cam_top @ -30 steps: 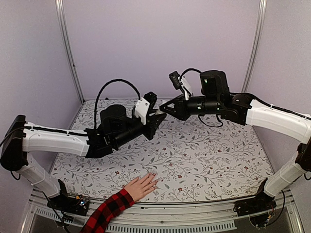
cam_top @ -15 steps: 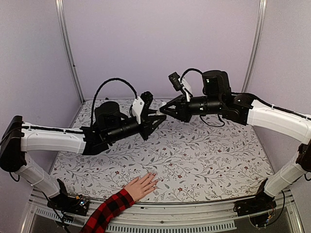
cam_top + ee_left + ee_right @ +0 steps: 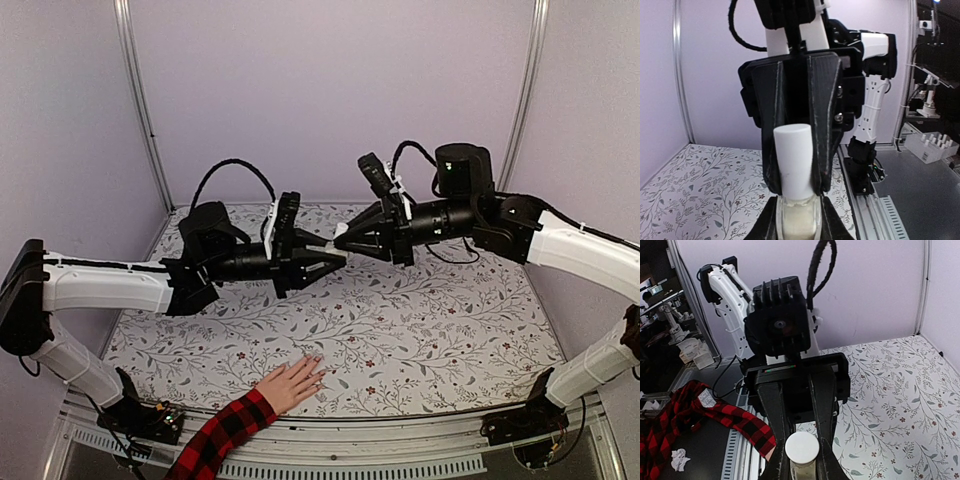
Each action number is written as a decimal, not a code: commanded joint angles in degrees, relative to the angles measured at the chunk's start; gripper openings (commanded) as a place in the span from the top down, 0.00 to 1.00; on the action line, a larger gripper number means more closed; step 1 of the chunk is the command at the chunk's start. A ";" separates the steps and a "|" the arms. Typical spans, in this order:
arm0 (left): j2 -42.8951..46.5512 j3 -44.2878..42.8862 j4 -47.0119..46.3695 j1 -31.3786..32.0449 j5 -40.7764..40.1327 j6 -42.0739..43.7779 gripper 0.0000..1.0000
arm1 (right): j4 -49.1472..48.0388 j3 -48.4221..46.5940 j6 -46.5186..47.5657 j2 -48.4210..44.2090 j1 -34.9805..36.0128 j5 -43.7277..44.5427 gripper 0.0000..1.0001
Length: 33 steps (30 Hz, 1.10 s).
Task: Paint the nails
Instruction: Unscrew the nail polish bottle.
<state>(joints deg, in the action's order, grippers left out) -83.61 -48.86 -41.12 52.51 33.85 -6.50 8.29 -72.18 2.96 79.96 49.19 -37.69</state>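
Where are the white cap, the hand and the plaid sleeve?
white cap (image 3: 792, 160): left wrist view, its side
hand (image 3: 289, 385): top view, its back
plaid sleeve (image 3: 225, 435): top view, forearm stretch

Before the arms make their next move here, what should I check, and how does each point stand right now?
1. left tool shut on the bottle: ok.
2. right tool closed around the white cap: ok.
3. Cap loosened: cannot tell.
4. hand lying flat on the table: ok.
5. Both arms raised clear of the hand: ok.
6. nails unpainted: cannot tell, too small.
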 commanded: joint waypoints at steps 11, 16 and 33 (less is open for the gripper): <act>-1.72 -1.63 -7.94 2.16 21.71 -3.75 1.00 | -0.90 -0.63 6.24 0.80 0.29 -8.73 0.95; -1.38 -1.90 -5.34 1.76 18.89 -2.53 1.00 | 3.46 -2.58 8.85 1.32 0.47 -5.67 0.95; 0.02 -1.50 -0.46 1.04 8.27 1.20 1.00 | 7.00 -3.11 11.62 0.85 0.82 -0.76 0.53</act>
<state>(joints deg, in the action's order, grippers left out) -84.90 -49.56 -40.69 52.71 44.49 -7.16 16.71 -75.07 14.61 80.93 50.24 -42.59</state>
